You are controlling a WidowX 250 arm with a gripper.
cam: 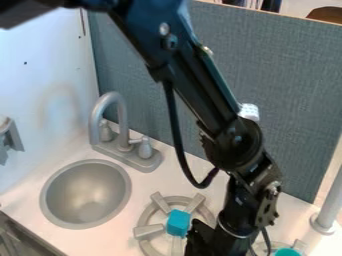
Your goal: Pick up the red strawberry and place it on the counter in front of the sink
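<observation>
One blue block (178, 223) on the gray burner (148, 231) at the bottom centre of the frame, just beside the black gripper (206, 242) at the lower edge, with contact between them impossible to make out. Cannot tell whether open, closed or gripping anything. Around them, a round gray sink (87, 196) at lower left, a gray faucet (123, 121) just above it, and a teal object (287, 252) at bottom right.
</observation>
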